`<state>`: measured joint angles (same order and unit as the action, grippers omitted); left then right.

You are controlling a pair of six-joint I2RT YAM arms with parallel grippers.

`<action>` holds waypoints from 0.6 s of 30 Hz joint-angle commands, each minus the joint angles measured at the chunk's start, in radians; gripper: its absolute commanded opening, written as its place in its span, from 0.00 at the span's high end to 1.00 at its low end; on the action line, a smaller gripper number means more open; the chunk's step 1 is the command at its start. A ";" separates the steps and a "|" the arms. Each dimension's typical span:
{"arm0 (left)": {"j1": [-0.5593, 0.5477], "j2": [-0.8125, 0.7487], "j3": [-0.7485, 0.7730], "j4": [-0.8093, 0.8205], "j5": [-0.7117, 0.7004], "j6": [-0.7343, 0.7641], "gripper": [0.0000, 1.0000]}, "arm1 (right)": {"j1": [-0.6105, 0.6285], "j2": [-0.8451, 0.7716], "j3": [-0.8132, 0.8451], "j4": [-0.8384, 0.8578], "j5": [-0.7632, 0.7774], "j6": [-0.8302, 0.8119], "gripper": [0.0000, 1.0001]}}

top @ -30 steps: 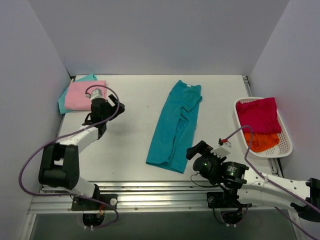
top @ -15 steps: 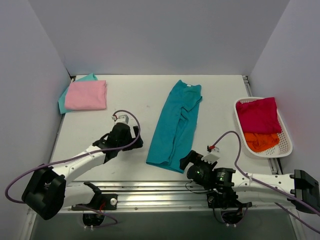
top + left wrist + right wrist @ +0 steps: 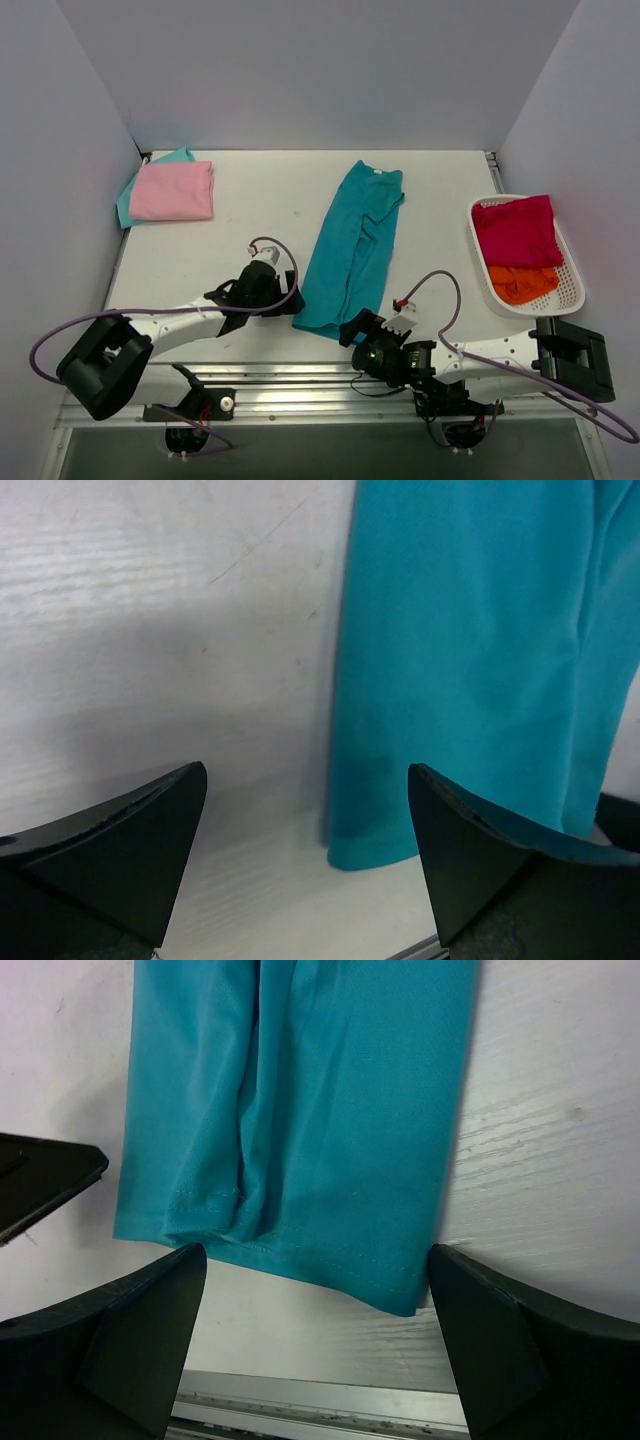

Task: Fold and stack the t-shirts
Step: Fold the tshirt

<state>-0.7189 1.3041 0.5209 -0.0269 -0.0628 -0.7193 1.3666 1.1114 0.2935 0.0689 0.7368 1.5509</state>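
Left hand (image 3: 288,301) and right hand (image 3: 352,329) stand at the near hem of the teal t-shirt (image 3: 352,245); neither grips.
Top view: the teal t-shirt lies as a long folded strip mid-table (image 3: 250,215), unmoved. A second ago the left hand was far left at the pink t-shirt (image 3: 172,190); now it sits just left of the near hem, and the right hand has closed in from the right. The pink t-shirt rests on the mint t-shirt (image 3: 178,155); the crimson t-shirt (image 3: 515,230) and orange t-shirt (image 3: 520,285) wait in the basket (image 3: 575,292). Left wrist view: the left hand (image 3: 306,770) is released, its fingers wide over the hem's left corner (image 3: 460,660). Right wrist view: the right hand (image 3: 316,1250) is released, straddling the hem (image 3: 320,1110). Judgement: stacking is finished for two shirts, and a crosswise fold is next.
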 commanded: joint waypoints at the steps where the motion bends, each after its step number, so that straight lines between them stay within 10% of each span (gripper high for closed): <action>1: -0.007 0.086 -0.002 0.110 0.060 -0.002 0.07 | 0.019 0.068 0.021 -0.023 0.009 0.058 0.12; 11: -0.008 0.231 -0.013 0.284 0.155 -0.011 0.23 | 0.026 0.074 0.021 -0.029 0.027 0.067 0.37; 16: -0.019 0.239 -0.018 0.301 0.175 -0.011 0.54 | 0.026 0.051 0.018 -0.064 0.041 0.083 0.96; 18: -0.024 0.231 -0.019 0.292 0.173 -0.011 0.75 | 0.028 0.044 0.024 -0.121 0.044 0.100 1.00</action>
<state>-0.7280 1.5215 0.5255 0.3233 0.0807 -0.7372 1.3834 1.1740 0.3153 0.0528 0.7364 1.6096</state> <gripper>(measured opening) 0.321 0.021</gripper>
